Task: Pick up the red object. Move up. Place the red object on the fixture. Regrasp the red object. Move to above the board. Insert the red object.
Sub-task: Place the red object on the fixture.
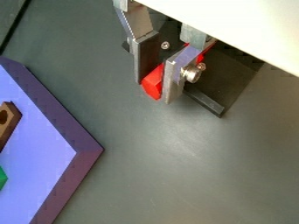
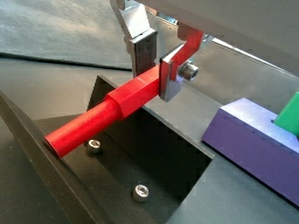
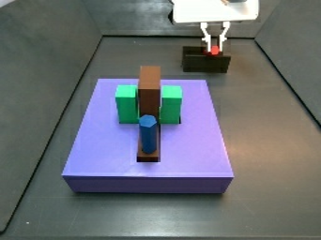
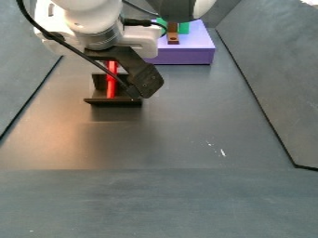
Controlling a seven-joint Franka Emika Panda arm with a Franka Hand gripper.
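the board (image 3: 157,131) lay nearest in a side view, a lavender slab carrying green blocks (image 3: 127,103), a brown bar (image 3: 149,94) and a blue peg (image 3: 146,134) standing at the bar's near end. grey floor (image 3: 269,141) around it.

beyond the board, well apart from it, stood the fixture (image 3: 197,62), and the gripper (image 3: 213,49) hung directly over it. in a wrist view the fingers (image 2: 176,72) were drawn in narrow and clamped on the red object (image 2: 100,116); the grip sat at one end of the stick, the rest of it running out free over the fixture's dark plate (image 2: 152,157). in the other wrist view only the red end (image 1: 153,84) showed between the silver plates. whether the stick already rested on the fixture or hung just above it, could not tell.

judgement: placing on the fixture was the step in hand, regrasp not yet done.

risks noted:
- end grip with a long overhang; any contact with the fixture wall could lever the stick and twist it in the pads.
- release while the stick was not seated could let it roll or tip off the fixture, spoiling the regrasp.
- a skewed regrasp would carry over to the board and jam the insertion.
- fingers close to the fixture wall; a low approach could knock them against it.
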